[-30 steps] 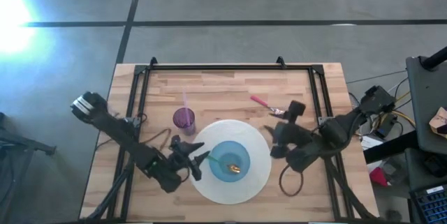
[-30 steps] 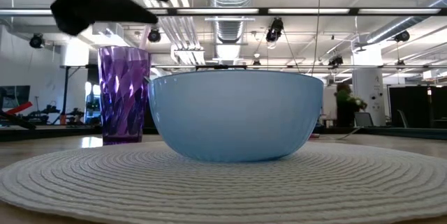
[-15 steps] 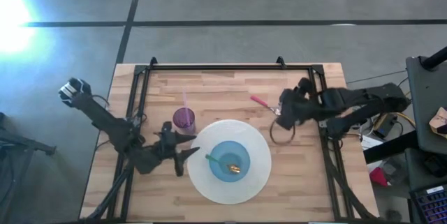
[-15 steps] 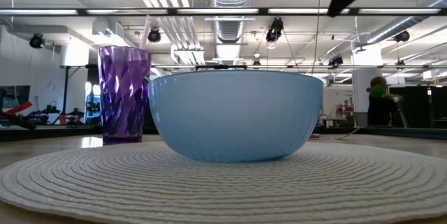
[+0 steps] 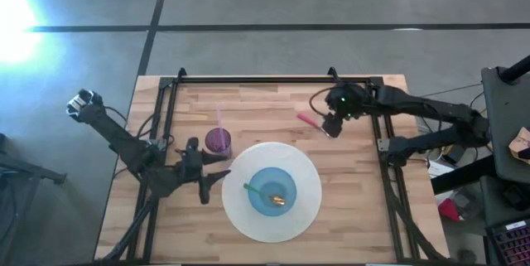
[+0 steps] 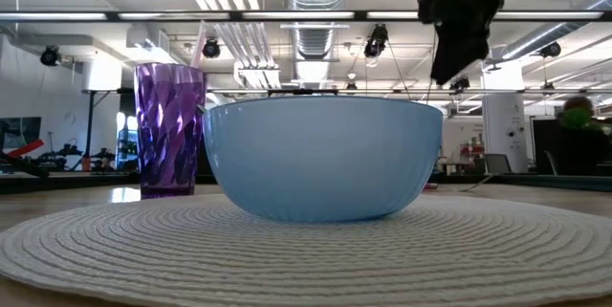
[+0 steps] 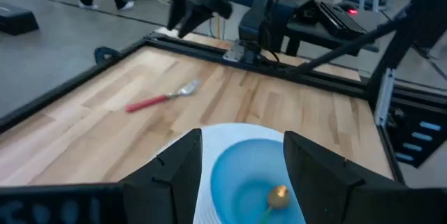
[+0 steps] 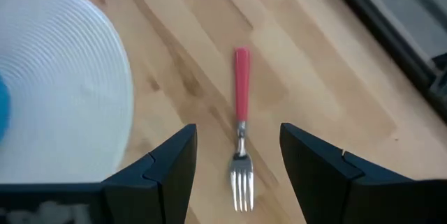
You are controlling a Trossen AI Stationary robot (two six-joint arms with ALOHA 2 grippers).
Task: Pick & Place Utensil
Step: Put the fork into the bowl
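A fork (image 5: 313, 123) with a red handle lies flat on the wooden table, beyond and a little to the right of the round white placemat (image 5: 308, 175). My right gripper (image 5: 331, 124) hangs open above the fork's tine end; in its wrist view the fork (image 8: 240, 123) shows between the two fingers (image 8: 166, 175), untouched. A blue bowl (image 5: 273, 181) on the placemat holds a spoon (image 5: 263, 195) with a green handle and gold bowl. My left gripper (image 5: 217, 178) stands open just left of the placemat, and its wrist view takes in the bowl (image 7: 244, 175) and the fork (image 7: 159, 98).
A purple cup (image 5: 218, 140) with a straw stands on the table left of the placemat, close to my left gripper. A black frame rail (image 5: 265, 79) runs along the table's far edge and down both sides. Bare wood lies around the fork.
My right gripper has swung from beside the placemat's right rim toward the far edge and now hangs over the fork, turned about and tipped downward. My left gripper has drawn back from the bowl toward the left edge and risen. The spoon stays in the bowl.
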